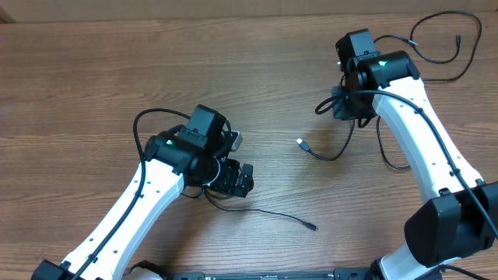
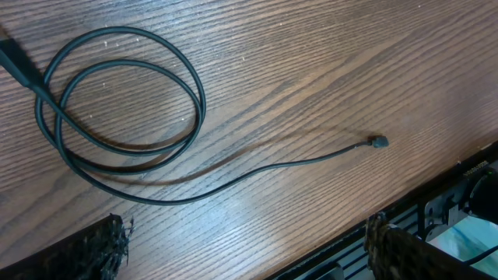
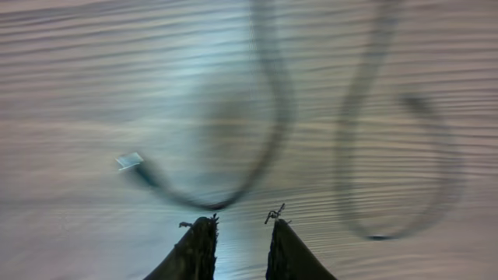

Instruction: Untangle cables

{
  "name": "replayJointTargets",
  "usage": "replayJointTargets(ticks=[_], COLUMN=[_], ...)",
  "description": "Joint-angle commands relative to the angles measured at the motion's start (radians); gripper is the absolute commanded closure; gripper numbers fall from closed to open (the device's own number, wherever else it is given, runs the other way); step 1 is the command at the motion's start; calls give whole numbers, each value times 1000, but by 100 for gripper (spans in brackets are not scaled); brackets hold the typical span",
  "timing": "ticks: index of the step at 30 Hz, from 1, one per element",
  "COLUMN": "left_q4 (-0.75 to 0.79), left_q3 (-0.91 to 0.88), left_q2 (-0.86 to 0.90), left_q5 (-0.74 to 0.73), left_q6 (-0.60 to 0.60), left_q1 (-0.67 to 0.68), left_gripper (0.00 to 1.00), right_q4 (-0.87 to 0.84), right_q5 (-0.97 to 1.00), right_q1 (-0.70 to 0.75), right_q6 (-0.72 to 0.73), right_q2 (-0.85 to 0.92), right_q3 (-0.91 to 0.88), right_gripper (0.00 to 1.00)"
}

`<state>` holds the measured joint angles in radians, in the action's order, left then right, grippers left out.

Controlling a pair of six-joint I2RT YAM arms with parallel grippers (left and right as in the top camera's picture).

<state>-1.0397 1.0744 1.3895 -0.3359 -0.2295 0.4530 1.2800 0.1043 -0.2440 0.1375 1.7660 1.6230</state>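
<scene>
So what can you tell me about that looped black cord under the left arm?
It's a thin black cord, rubbery-looking, lying flat on the wooden table. It makes two loose overlapping loops, then a single tail curves away to a small plug. The other end has a thicker connector and runs out of view. Only the table touches it; the left gripper hangs open above.

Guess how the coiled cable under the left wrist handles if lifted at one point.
Likely floppy: the cable lies in loose loops with a curving tail, so it should sag and uncoil. Probably light, being thin. The small plug may drag across the table.
</scene>
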Motion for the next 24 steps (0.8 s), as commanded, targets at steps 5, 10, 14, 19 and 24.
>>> replayJointTargets(ticks=[5,10,14,19,24], left_q4=[3,3,3,3,3], left_q3=[19,19,19,19,19], left_q2=[-17,-17,-17,-17,-17], left_q5=[4,4,4,4,4], left_q6=[-3,-3,-3,-3,-3], left_q1=[6,6,6,6,6], left_gripper=[0,1,0,0,1], right_q4=[-77,-97,-120,-61,-45], right_q5=[-238,-431,-438,-128,-14], right_q1=[-3,-3,-13,-16,-17], right_q6=[193,275,310,759,1020], right_q2=[-9,11,11,11,11], right_q3=[-106,-145,-146,-152,-194], right_gripper=[38,0,21,28,26])
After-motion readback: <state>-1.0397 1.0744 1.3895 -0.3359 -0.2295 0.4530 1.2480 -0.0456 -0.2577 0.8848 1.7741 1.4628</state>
